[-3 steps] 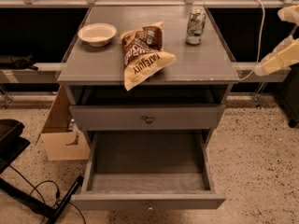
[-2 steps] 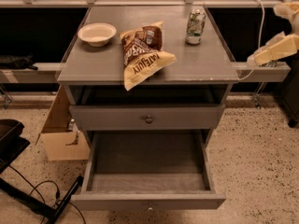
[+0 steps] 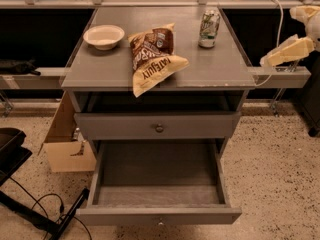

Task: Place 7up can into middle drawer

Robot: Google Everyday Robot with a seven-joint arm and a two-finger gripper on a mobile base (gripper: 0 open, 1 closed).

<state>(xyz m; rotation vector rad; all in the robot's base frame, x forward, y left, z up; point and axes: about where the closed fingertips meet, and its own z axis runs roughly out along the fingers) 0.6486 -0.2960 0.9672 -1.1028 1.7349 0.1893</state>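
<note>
**Drawer Open, Can Yet to Be Picked Up**

A grey cabinet's tabletop [image 3: 220, 66] carries everything in play. Below it, the middle drawer [image 3: 157, 171] stands pulled well out, its shallow tray bare and ready to receive. Above that, a second knobbed drawer front [image 3: 125, 126] is closed. A brown-and-yellow chip bag [image 3: 152, 56] sprawls across the centre of the tabletop, its lower corner hanging over the front edge. The robot's cream-coloured tool [image 3: 285, 52] hovers off the cabinet's right side, beyond the tabletop's edge and apart from every object. It is open, and it carries no can. A white bowl [image 3: 103, 36] sits at the back left. The 7up can [image 3: 208, 29] stands upright at the back right, clear of the bag. Judged from this, only the opening of the drawer is done. The reach, the grasp, the carry down and the release into the tray all remain.
</note>
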